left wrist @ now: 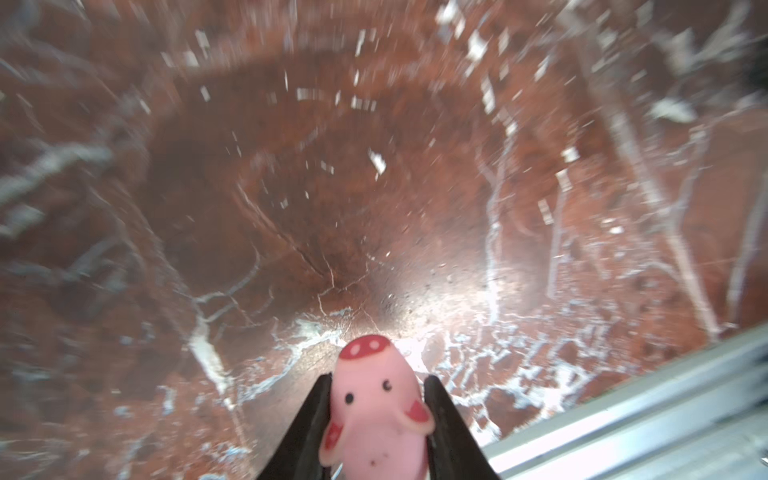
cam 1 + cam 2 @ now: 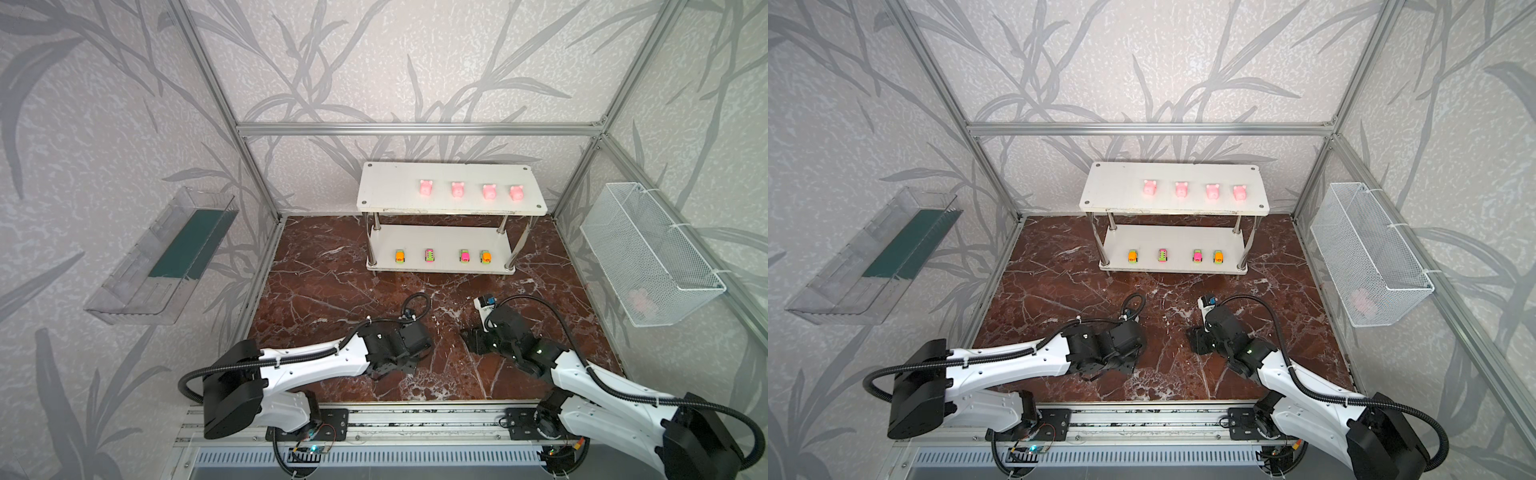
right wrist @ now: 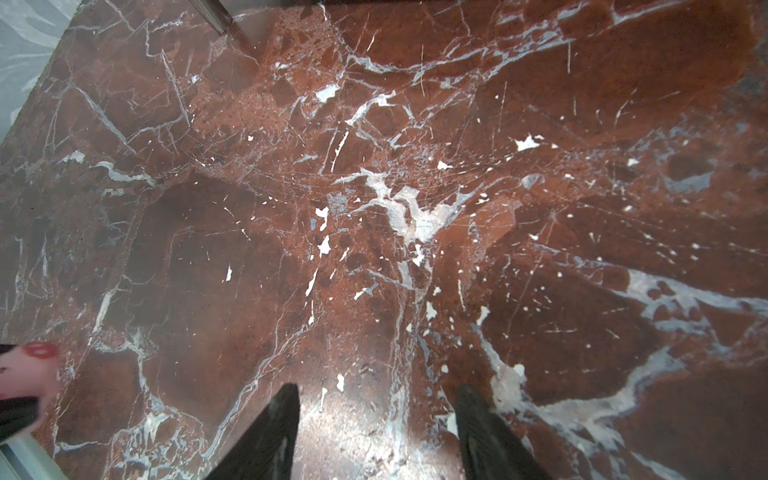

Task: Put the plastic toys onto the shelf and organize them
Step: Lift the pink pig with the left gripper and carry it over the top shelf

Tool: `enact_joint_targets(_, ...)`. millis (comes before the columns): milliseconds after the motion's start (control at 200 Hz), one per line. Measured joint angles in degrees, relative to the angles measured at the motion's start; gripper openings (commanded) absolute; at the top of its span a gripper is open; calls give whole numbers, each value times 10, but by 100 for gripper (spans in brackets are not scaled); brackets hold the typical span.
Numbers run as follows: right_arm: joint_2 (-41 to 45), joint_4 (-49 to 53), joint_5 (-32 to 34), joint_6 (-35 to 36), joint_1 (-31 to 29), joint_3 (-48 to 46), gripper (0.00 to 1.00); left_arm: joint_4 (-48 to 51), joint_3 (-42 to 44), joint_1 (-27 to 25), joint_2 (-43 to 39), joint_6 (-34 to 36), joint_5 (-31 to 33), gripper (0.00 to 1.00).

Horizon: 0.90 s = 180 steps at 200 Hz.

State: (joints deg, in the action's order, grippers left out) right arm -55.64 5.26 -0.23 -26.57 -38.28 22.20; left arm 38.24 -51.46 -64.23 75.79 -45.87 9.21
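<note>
A pale-pink pig (image 1: 376, 411) with a red snout sits between my left gripper's (image 1: 379, 377) black fingers, which are shut on its sides just above the marble near the front rail. In both top views that gripper (image 2: 395, 368) is low under its wrist and the pig is hidden. The same pig shows at the edge of the right wrist view (image 3: 29, 374). My right gripper (image 3: 378, 390) is open and empty over the marble (image 2: 471, 338). The white two-tier shelf (image 2: 390, 195) stands at the back, with several pigs (image 2: 427, 188) in a row on top and several toy cars (image 2: 430, 254) on the lower tier.
A clear plastic tray (image 2: 158, 257) hangs on the left wall. A white wire mesh basket (image 2: 648, 257) hangs on the right wall, with something pink (image 2: 642, 301) inside. An aluminium rail (image 2: 415, 415) runs along the front edge of the brown marble floor (image 2: 332, 299).
</note>
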Motion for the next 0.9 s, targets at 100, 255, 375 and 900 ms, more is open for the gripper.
enact_joint_targets(100,0,-3,0,0,1,0,61,44,-53,27,-24,28,5,34)
enact_joint_targets(255,0,-12,0,0,2,-6,61,107,-196,117,-31,92,10,33)
enact_joint_targets(375,-2,-21,0,0,2,-14,61,147,-355,186,-8,157,19,34)
enact_joint_targets(900,40,-23,0,4,5,-18,61,282,-957,347,349,309,-50,36)
